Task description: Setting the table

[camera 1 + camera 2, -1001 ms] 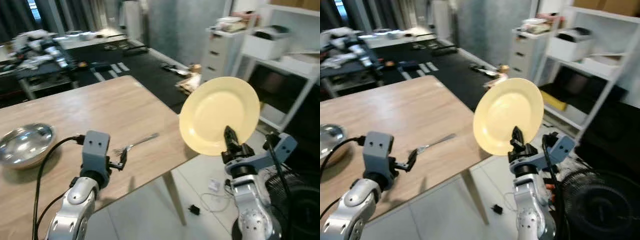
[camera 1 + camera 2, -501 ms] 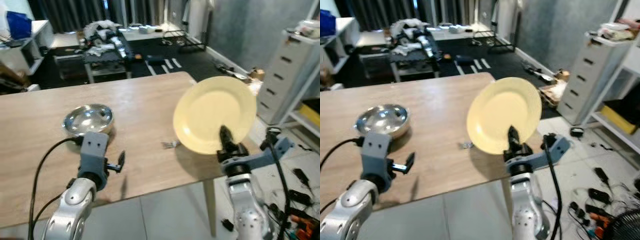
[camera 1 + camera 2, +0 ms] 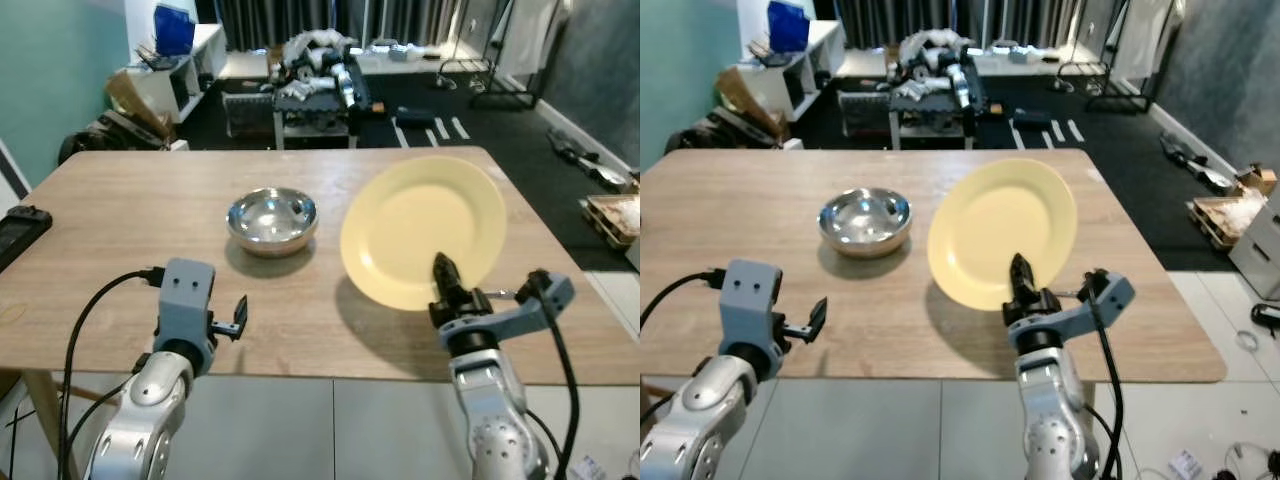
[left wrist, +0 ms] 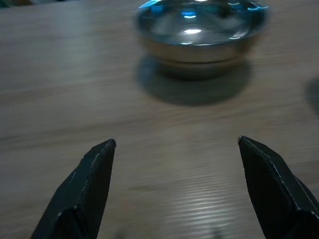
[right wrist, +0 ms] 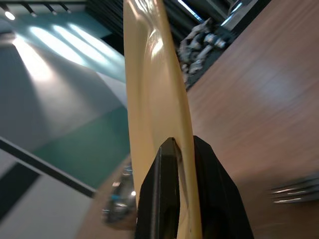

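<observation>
A pale yellow plate (image 3: 420,225) is held tilted up on edge above the right half of the wooden table (image 3: 120,210). My right gripper (image 3: 445,288) is shut on its lower rim; in the right wrist view the fingers (image 5: 164,199) pinch the plate rim (image 5: 149,89). A silver fork (image 5: 295,191) lies on the wood beyond the plate. A steel bowl (image 3: 272,217) stands mid-table. My left gripper (image 4: 174,184) hovers open and empty over the near table edge, pointed at the bowl (image 4: 199,27).
A black flat object (image 3: 20,226) lies at the table's left edge. Behind the table are a cluttered low rack (image 3: 315,70), a shelf with boxes (image 3: 165,70) by a teal wall, and dark floor. Grey tiled floor lies below the near edge.
The whole view has swung left, so the table now sits square in front. The plate stays in my right gripper, and the fork has slipped behind it in the eye views.
</observation>
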Motion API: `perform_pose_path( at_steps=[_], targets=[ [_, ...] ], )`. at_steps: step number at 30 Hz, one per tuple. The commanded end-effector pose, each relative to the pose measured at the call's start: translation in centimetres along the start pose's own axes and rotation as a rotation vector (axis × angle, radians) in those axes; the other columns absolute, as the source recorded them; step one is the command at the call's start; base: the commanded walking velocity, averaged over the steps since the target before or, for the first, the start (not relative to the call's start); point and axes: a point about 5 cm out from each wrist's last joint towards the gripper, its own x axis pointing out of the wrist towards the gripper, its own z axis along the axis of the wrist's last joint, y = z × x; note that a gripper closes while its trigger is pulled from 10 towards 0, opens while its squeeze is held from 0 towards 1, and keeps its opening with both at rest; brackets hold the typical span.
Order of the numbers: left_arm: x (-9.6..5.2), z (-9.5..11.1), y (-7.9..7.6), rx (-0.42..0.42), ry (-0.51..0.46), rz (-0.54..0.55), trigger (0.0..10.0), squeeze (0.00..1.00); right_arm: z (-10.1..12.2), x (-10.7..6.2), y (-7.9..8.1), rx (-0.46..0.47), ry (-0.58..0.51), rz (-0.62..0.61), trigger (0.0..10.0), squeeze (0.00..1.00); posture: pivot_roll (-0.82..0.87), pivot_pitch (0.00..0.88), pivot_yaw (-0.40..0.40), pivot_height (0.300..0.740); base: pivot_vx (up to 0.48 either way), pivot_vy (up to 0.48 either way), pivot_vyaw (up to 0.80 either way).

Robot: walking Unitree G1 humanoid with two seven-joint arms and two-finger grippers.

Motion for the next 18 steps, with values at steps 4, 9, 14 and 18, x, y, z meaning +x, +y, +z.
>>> perform_pose_path(
  at_steps=[4,9,14,18],
  targets=[
    [-0.13,-0.31,0.43,0.043,-0.005,0.021,10.0,0.00,-0.13,-0.10,-1.13,0.031,-0.002,-0.073,10.0,0.00,0.18,0.037,0.089,0.740,0.186,0.000,0.76],
    [0.04,-0.32,0.58,0.053,-0.004,0.031,10.0,0.00,-0.35,-0.16,-1.12,-0.017,0.012,-0.069,10.0,0.00,0.18,0.037,0.090,0.740,0.445,0.000,0.00],
    [0.10,-0.25,0.54,0.055,-0.007,0.029,10.0,0.00,-0.59,-0.22,-0.62,-0.091,0.024,-0.040,10.0,0.00,0.18,0.041,0.091,0.740,0.450,0.000,0.00],
    [0.17,-0.21,0.47,0.055,-0.011,0.025,10.0,0.00,-0.59,-0.17,-0.52,-0.104,0.018,-0.041,10.0,0.00,0.18,0.044,0.091,0.740,0.449,0.000,0.00]
  ],
)
